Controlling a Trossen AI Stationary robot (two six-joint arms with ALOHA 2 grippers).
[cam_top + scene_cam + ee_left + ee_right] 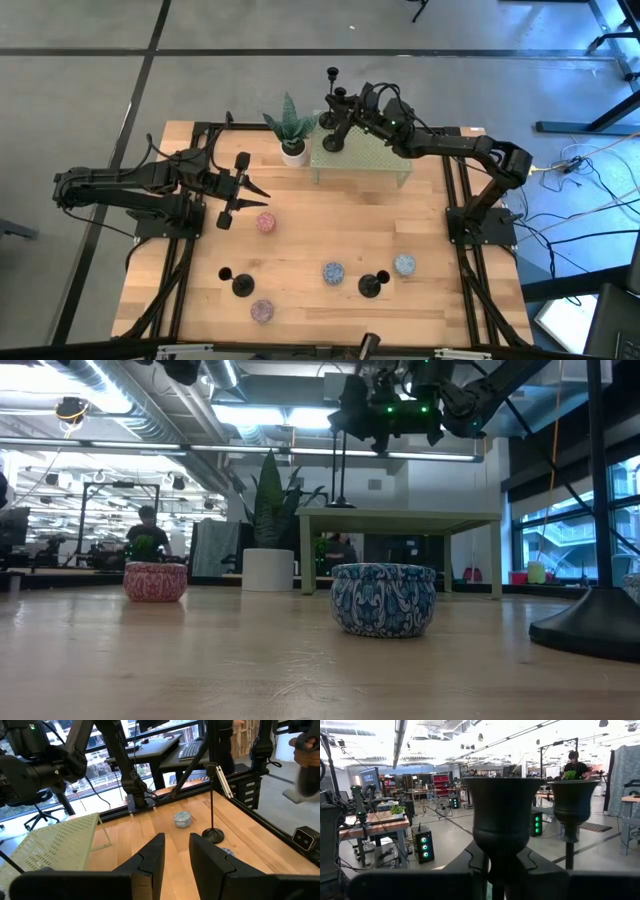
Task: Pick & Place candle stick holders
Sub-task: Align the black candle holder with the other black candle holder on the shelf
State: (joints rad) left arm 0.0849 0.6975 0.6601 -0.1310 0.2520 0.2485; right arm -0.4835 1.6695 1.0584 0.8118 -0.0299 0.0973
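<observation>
My right gripper (345, 112) reaches over the green perforated stand (375, 158) at the table's far side and is shut on a black candle stick holder, whose cup top (502, 810) stands up between the fingers. A second holder (571, 802) stands just beyond it; a round base (333, 143) rests on the stand. Two more holders stand on their bases on the near part of the table (243, 286) (372, 286). My left gripper (240, 190) is open and empty over the table's left middle, and one holder (212, 835) shows ahead of it. My right gripper pinches the holder's thin stem just under the cup (501, 862) between its two fingers. The fingers come level from the table's right side and lie across the stem. The holder stands upright; its base is hidden, so I cannot tell whether it is lifted clear.
A spiky green plant in a white pot (291, 135) stands just left of the stand. Small patterned tins lie on the table: pink (265, 222), blue (333, 272), pale blue (404, 264) and purple (262, 311). A person shows far off in the room (577, 765).
</observation>
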